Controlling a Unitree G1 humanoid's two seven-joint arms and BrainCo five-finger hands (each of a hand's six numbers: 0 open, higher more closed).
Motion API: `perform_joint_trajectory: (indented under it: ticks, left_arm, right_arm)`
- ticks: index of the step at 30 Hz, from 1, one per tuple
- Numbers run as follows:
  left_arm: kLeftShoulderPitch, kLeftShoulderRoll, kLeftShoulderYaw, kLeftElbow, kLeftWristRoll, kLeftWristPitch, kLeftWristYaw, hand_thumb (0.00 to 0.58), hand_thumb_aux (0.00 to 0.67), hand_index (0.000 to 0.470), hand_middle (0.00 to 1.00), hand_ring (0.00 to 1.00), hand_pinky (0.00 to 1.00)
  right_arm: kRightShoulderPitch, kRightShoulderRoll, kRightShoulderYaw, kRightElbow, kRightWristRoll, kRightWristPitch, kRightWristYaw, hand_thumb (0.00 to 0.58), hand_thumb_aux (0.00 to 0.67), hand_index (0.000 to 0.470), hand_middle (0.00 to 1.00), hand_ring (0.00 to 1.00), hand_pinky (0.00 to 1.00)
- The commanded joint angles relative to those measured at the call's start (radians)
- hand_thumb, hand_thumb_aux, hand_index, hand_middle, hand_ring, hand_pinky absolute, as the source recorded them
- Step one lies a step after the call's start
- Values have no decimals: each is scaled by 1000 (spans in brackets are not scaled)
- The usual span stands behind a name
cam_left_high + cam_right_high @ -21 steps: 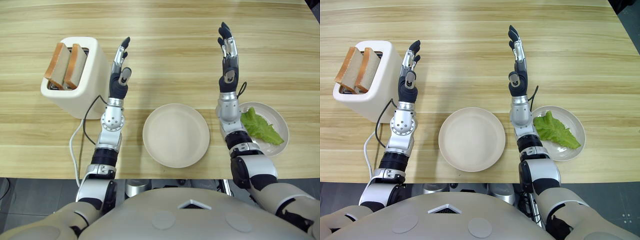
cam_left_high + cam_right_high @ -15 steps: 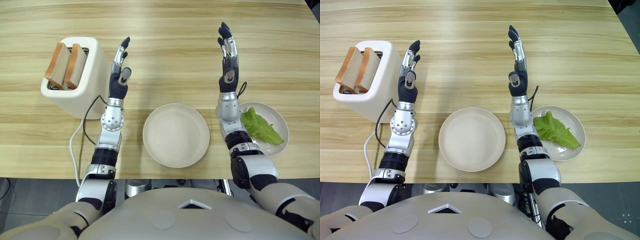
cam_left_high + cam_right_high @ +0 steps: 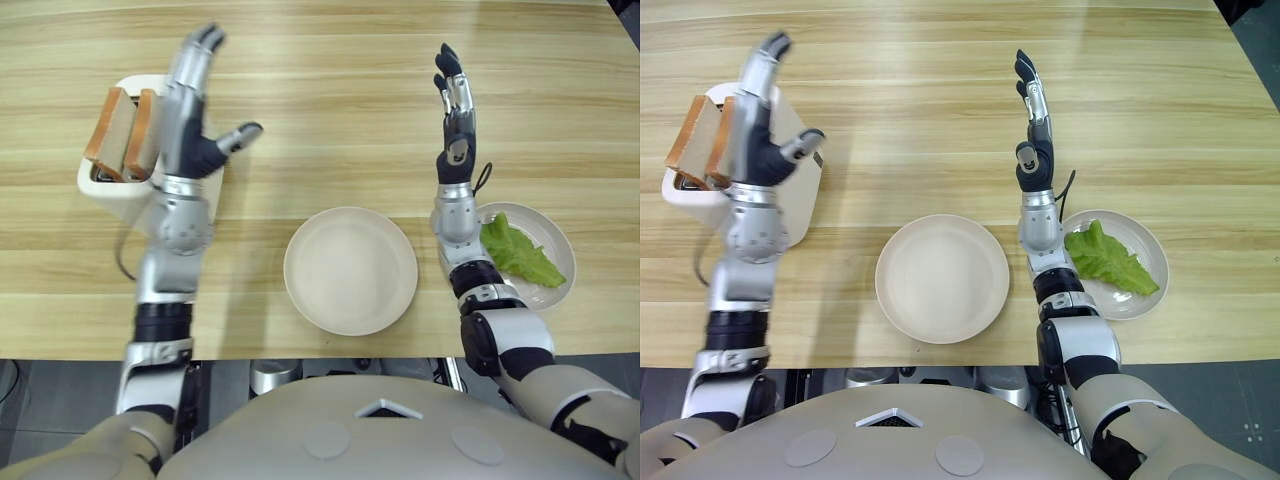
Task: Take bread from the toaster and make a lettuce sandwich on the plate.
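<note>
Two slices of toasted bread point(image 3: 122, 133) stand upright in the slots of a cream toaster point(image 3: 112, 186) at the table's left. My left hand point(image 3: 190, 110) is raised over the toaster's right side, open, fingers stretched out and thumb spread, holding nothing. An empty cream plate point(image 3: 351, 270) lies in the middle near the front edge. A green lettuce leaf point(image 3: 519, 255) lies on a small white plate point(image 3: 553, 232) at the right. My right hand point(image 3: 455, 120) stands open with fingers pointing away, just left of and beyond the lettuce plate.
The toaster's cable point(image 3: 124, 258) runs from behind my left arm toward the table's front edge. Bare wooden table point(image 3: 340, 90) stretches beyond both hands and between them.
My left arm has lifted and swung left, from beside the toaster to above its right side, the thumb now spread. The right arm has stayed put.
</note>
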Motion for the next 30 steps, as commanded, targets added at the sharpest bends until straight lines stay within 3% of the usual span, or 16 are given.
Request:
perform_joint_trajectory:
  ticks: [1, 5, 10, 27, 28, 29, 30]
  left_arm:
    - [90, 46, 87, -126, 98, 204, -87, 0, 0, 0, 0, 0, 0]
    - [154, 95, 171, -162, 146, 339, -113, 0, 0, 0, 0, 0, 0]
    - [180, 152, 223, -70, 143, 434, -110, 0, 0, 0, 0, 0, 0]
    - [158, 197, 173, 82, 100, 505, -69, 18, 11, 7, 0, 0, 0]
    - [157, 199, 171, 83, 97, 508, -68, 452, 355, 244, 0, 0, 0]
    - [156, 202, 166, 84, 97, 511, -69, 557, 536, 368, 0, 0, 0]
    - [155, 203, 161, 86, 93, 511, -71, 557, 536, 368, 0, 0, 0]
  right_arm:
    - [-9, 4, 8, 13, -2, 1, 1, 0, 0, 0, 0, 0, 0]
    - [-8, 5, 7, 12, 0, 0, 3, 0, 0, 0, 0, 0, 0]
    - [-6, 8, 8, 9, -1, 0, 3, 0, 0, 0, 0, 0, 0]
    - [-5, 9, 9, 9, 4, -3, 8, 0, 0, 0, 0, 0, 0]
    - [-5, 9, 9, 8, 4, -3, 7, 0, 0, 0, 0, 0, 0]
    - [-4, 8, 8, 8, 4, -3, 7, 0, 0, 0, 0, 0, 0]
    - [-4, 8, 8, 7, 4, -4, 7, 0, 0, 0, 0, 0, 0]
